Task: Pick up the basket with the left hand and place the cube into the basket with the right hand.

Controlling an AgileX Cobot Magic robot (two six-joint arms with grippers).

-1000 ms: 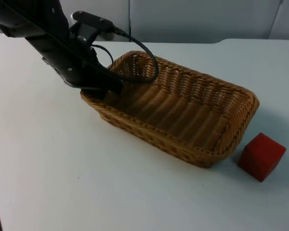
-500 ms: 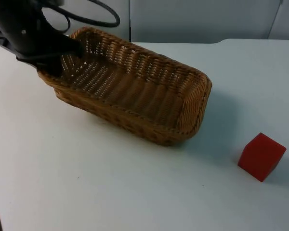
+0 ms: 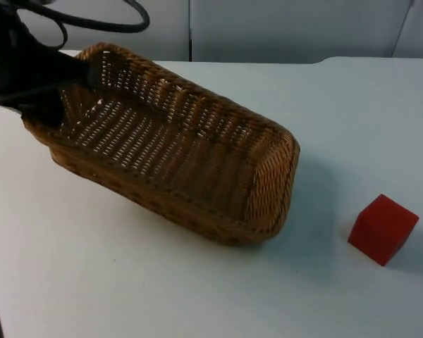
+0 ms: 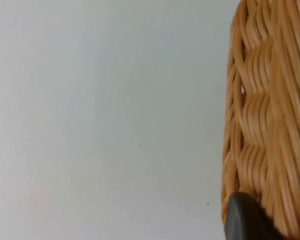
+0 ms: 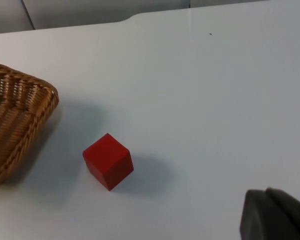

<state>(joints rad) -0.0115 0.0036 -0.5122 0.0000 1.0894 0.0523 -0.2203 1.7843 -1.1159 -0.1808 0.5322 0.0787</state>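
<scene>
Since the left gripper (image 3: 46,91), clamped on the wicker basket (image 3: 169,151) rim, has lifted it leftward, the red cube (image 3: 383,228) sits exposed for the waiting right gripper (image 5: 275,215), whose fingers are shut on nothing.

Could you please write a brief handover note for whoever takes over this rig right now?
Left hand: shut on the brown woven wicker basket at its short end rim, holding it tilted above the white table.
Right hand: waiting apart from the red cube, which sits on the table beside the basket's far end.
Done: basket picked up.
Left: right hand grasps the cube and places it in the basket.
</scene>
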